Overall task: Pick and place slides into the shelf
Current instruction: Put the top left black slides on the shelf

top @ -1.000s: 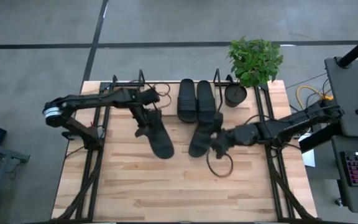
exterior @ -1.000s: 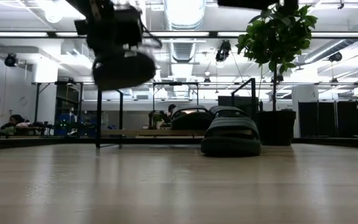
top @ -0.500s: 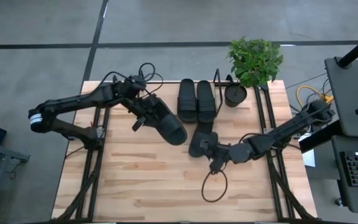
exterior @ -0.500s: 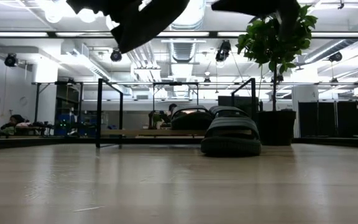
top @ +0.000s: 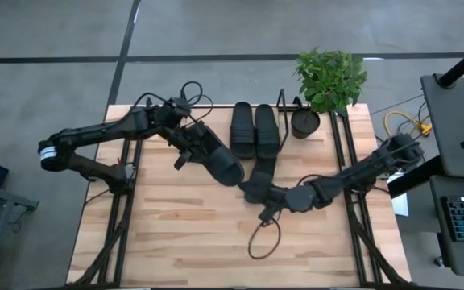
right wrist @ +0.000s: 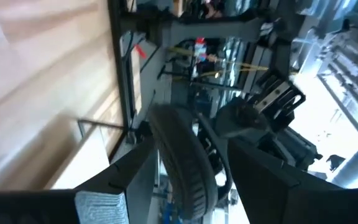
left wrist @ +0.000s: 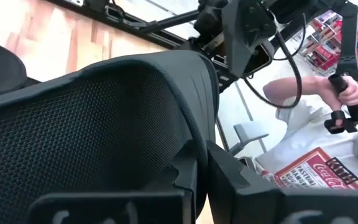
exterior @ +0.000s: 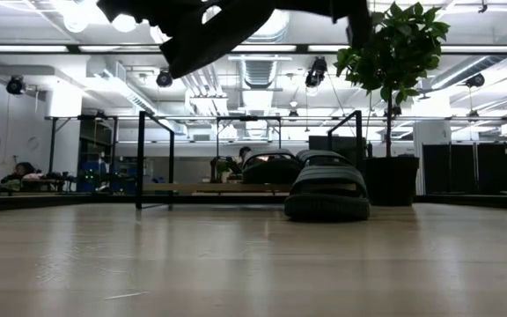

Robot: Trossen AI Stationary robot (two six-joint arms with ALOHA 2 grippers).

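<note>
My left gripper [top: 188, 148] is shut on a black slide [top: 218, 161] and carries it in the air beside the shelf [exterior: 209, 187]; the low view shows that slide [exterior: 214, 31] tilted high above the table. Two slides [top: 254, 129] lie side by side on the shelf board. A fourth slide [top: 263, 171] rests sole down on the table [exterior: 326, 192]. My right gripper [top: 254, 193] is open and hovers over that slide's near end, touching nothing. In the right wrist view a slide's ribbed sole [right wrist: 182, 165] shows beyond the open fingers. My left gripper [left wrist: 201, 169] pinches the slide's wide mesh strap at its edge [left wrist: 194, 146] between the two fingers [left wrist: 235, 177]. The slide is lifted clear of the table and tilted, stretching out from the gripper toward the table's right and near side.
A potted plant [top: 326, 80] stands in a black pot [top: 304, 122] at the shelf's right end. A loose cable loop [top: 263, 238] hangs in the air from my right arm. A person in a white printed shirt [left wrist: 316, 155] is beyond the table. Bare wood spreads across the near half [top: 184, 242].
My left gripper has lifted its slide higher and carried it toward the far right, turning it so that it points down-right beside the shelf. My right gripper has moved toward the table's left and a little nearer, dragging the cable loop along.
</note>
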